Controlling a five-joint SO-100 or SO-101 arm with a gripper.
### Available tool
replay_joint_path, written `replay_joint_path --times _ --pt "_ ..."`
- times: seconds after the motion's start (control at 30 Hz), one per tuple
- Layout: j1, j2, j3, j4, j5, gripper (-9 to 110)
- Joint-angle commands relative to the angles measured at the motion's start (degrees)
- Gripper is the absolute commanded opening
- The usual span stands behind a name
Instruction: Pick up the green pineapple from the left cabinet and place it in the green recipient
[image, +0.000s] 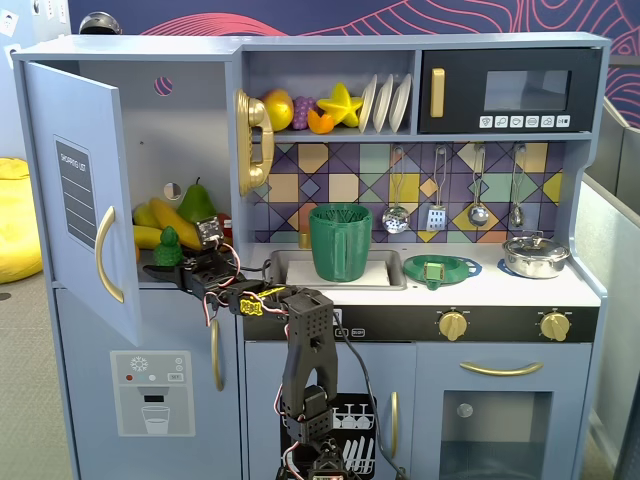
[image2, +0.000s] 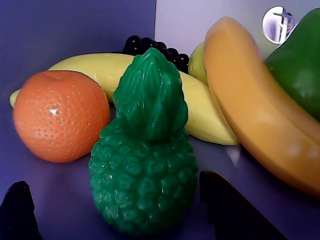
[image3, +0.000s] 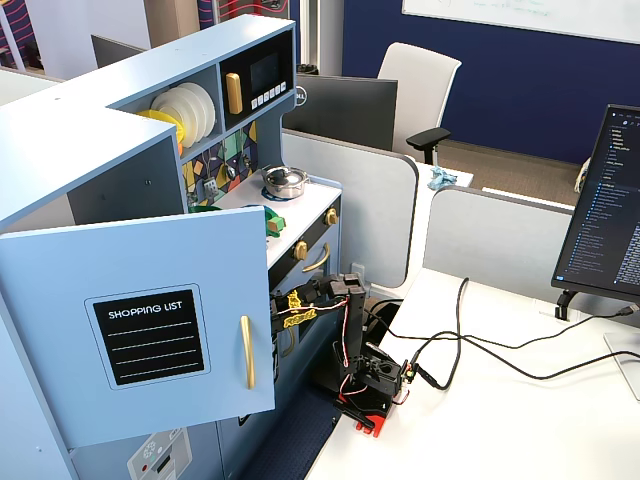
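Gripper (image2: 120, 212) stood open inside the left cabinet (image: 75, 180), one dark fingertip at each lower corner of the wrist view, nothing held. Green pineapple (image2: 144, 170) sat directly ahead, between the fingertips, upright on the shelf, long axis vertical, crown up. A straight reach forward and a close on the bumpy body looked enough. Orange (image2: 60, 120) lay just left of it, bananas (image2: 200, 107) behind. Green recipient (image: 340, 242) stood in the sink, well to the right in a fixed view.
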Motion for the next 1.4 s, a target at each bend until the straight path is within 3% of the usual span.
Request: replay_joint_path --times 0.0,0.37,0.43,0.53,0.63,0.83,1.07,1.37 --pt "0.3 -0.9 -6.8 -1.4 -0.6 37" --pt "0.9 -9.6 -15.6 -0.7 -1.7 33" --pt "0.8 -11.2 -17.2 0.1 -3.3 24" --pt "0.6 -12.5 -18.7 1.6 -6.9 1" --pt "0.3 -10.9 -18.4 3.2 -6.7 0" --pt "-1.9 5.0 -9.3 8.8 -17.5 0" --pt "-0.7 34.7 8.8 24.4 -23.1 0" --pt "10.0 60.7 12.8 48.0 -19.3 0"
